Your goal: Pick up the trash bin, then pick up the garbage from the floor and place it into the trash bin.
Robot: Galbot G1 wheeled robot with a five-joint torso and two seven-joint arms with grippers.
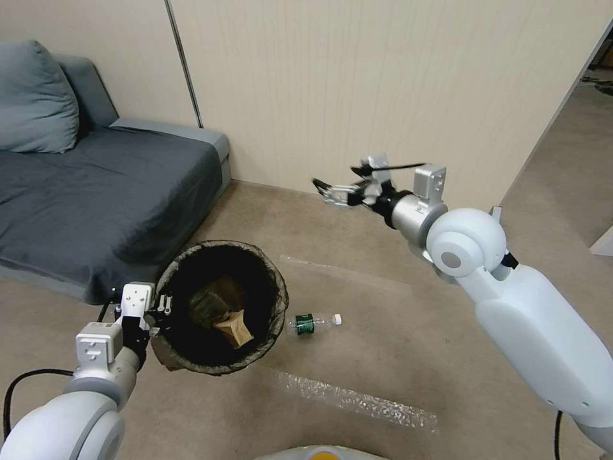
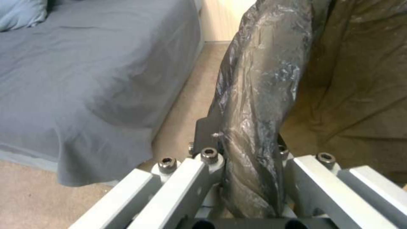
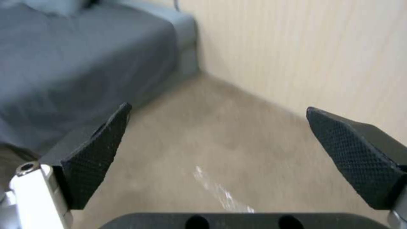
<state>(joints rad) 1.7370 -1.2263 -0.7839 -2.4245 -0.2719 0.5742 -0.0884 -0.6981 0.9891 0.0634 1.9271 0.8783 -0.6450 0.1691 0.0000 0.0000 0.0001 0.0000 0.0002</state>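
Note:
My left gripper (image 1: 163, 313) is shut on the near-left rim of the trash bin (image 1: 220, 252), holding it above the floor (image 1: 396, 326); its dark liner (image 2: 254, 105) sits pinched between the fingers in the left wrist view. Inside the bin lies a crumpled brown paper bag (image 1: 234, 327). A green bottle (image 1: 311, 323) with a white cap lies on the carpet just right of the bin. My right gripper (image 1: 329, 191) hangs open and empty high above the carpet near the wall, beyond the bottle; its black pads (image 3: 100, 149) stand wide apart.
A grey sofa (image 1: 96, 191) with a cushion stands to the left, close behind the bin. A beige wall (image 1: 383, 83) runs across the back. Strips of shiny clear tape (image 1: 357, 399) lie on the carpet. An opening shows at far right.

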